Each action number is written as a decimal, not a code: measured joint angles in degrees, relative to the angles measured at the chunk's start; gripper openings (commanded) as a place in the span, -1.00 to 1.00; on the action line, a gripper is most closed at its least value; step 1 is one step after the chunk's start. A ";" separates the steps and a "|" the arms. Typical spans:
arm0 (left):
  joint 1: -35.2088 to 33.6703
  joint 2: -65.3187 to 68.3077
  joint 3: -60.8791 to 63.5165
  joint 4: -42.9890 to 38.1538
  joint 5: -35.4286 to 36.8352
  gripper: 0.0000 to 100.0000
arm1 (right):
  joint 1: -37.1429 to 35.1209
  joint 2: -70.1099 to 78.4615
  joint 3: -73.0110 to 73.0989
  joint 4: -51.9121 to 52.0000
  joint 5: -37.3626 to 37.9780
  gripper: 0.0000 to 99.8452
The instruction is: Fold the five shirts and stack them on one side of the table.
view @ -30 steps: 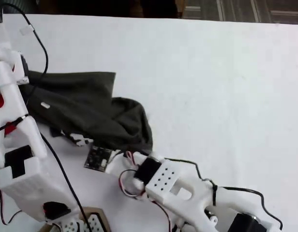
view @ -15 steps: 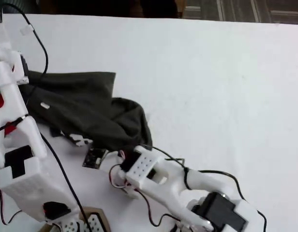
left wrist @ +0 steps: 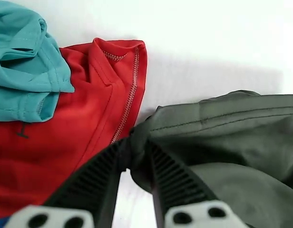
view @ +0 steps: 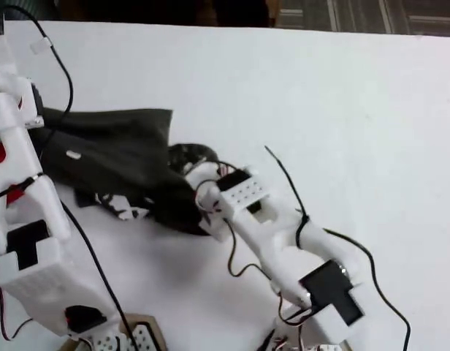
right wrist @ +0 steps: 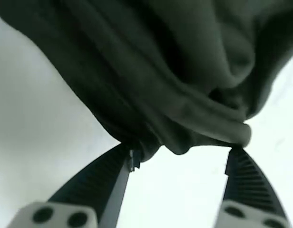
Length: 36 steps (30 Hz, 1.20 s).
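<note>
Crumpled dark green shirt (view: 115,150) on the white surface (view: 342,110). Hem corner pinched in the left hand (left wrist: 137,151), fingers pressed together on the cloth. Bunched fold at the shirt's opposite end between the spread fingers of the right hand (right wrist: 182,153), not clamped. Just beside the pinched corner of the green shirt: 1 red shirt (left wrist: 65,123), with 1 teal shirt (left wrist: 23,71) lying partly over its far edge.

Right gripper (right wrist: 182,153) has swung forward into the green shirt (view: 115,153), bunching its edge
</note>
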 measured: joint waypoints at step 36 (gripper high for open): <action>0.00 0.35 0.00 -0.26 0.00 -0.95 | -9.58 15.82 -12.48 9.93 -0.09 -0.42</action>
